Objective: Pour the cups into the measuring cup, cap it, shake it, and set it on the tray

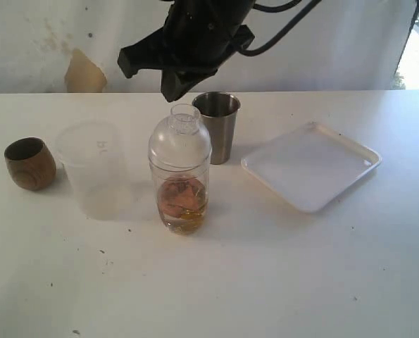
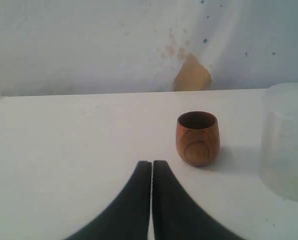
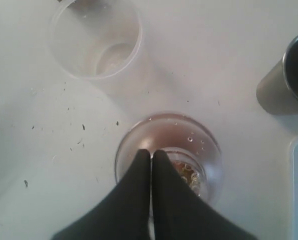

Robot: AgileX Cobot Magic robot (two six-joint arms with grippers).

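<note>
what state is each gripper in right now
left gripper: shut, holding nothing
right gripper: shut, holding nothing, above the capped measuring cup

Robot test bench, lab-type room: plain white table (image 1: 279, 282), stained white wall (image 1: 336, 49) with a tan patch (image 1: 84, 72) (peeled paint or tape, can't tell), black robot arm (image 1: 195, 35) with cables (image 1: 283, 29) overhead.

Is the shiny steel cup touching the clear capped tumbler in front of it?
Apart. The right wrist view shows bare table between the steel tumbler and the measuring cup; the exterior view only overlaps them.
</note>
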